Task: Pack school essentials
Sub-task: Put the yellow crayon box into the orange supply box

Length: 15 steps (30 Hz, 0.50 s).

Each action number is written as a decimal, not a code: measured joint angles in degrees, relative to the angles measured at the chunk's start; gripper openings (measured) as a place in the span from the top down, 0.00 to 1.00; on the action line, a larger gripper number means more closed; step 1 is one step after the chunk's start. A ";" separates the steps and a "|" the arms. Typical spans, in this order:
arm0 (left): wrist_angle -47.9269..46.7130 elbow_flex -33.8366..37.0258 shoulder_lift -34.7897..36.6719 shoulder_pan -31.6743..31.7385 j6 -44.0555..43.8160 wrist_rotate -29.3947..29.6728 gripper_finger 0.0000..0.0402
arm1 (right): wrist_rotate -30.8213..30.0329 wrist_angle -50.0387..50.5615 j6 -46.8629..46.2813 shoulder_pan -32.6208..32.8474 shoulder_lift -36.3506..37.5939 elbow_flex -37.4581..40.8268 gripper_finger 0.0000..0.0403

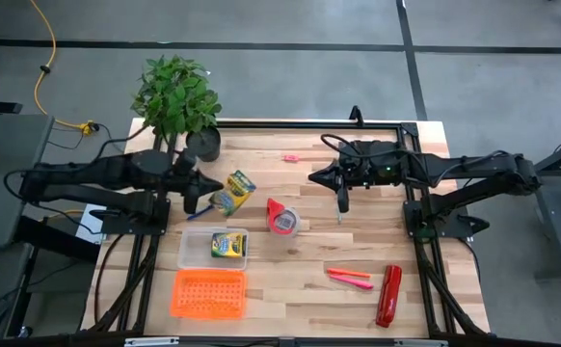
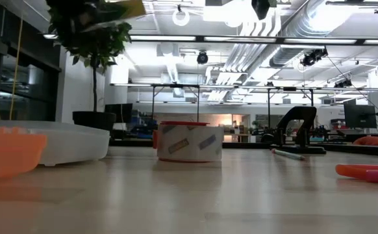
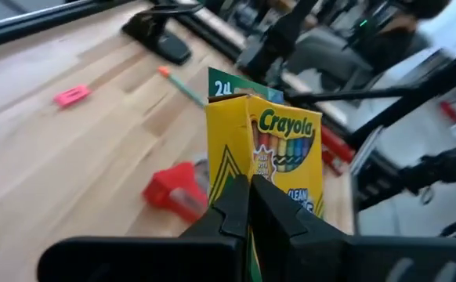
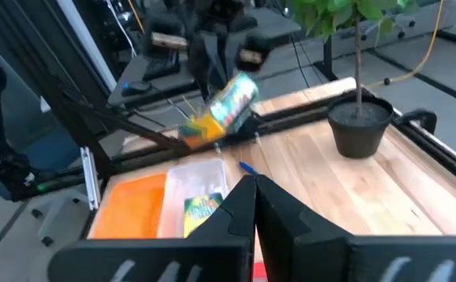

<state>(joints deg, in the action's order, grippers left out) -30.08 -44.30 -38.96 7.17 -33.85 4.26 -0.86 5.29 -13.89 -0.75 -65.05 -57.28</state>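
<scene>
My left gripper [image 1: 203,193] is shut on a yellow-green crayon box [image 1: 234,190], raised above the table's left half; the box also shows in the right wrist view [image 4: 222,108]. A second crayon box [image 1: 227,245] lies inside a clear container [image 1: 192,253]. My right gripper [image 1: 341,191] is shut and holds nothing. It hangs above the thin teal pencil [image 1: 339,210], which lies flat on the table [image 2: 296,155]. Pink-red markers [image 1: 350,278] lie near the right front. A tiny pink piece [image 1: 290,157] lies toward the far edge. A blue pen [image 1: 201,212] lies under the left gripper. My left gripper pinches the crayon box between its two fingers [image 3: 232,205] at the box's end nearest the wrist [image 3: 247,168]. It comes slanting down from the table's left. The box is lifted clear and tilted, reaching out past the fingertips [image 4: 222,108].
A red tape roll [image 1: 282,218] stands mid-table between the arms. A long red stapler [image 1: 388,294] lies near the right front corner, an orange tray [image 1: 208,292] at the near edge, and a potted plant [image 1: 179,96] at the far left corner.
</scene>
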 joint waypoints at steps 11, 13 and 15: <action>-21.76 -2.44 0.56 -9.74 -22.73 4.79 1.00 | 0.00 0.07 -0.59 0.00 -0.60 0.02 1.00; -26.77 -2.44 0.55 -12.79 -28.68 6.18 1.00 | 0.00 0.11 -0.59 0.00 -0.60 0.02 1.00; -31.49 -2.44 0.52 -16.00 -34.71 7.43 1.00 | 0.00 0.14 -0.42 -0.01 -0.60 0.02 1.00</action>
<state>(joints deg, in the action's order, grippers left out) -61.57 -46.74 -38.44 -8.82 -68.56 11.68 -0.86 5.43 -14.31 -0.76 -65.65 -57.25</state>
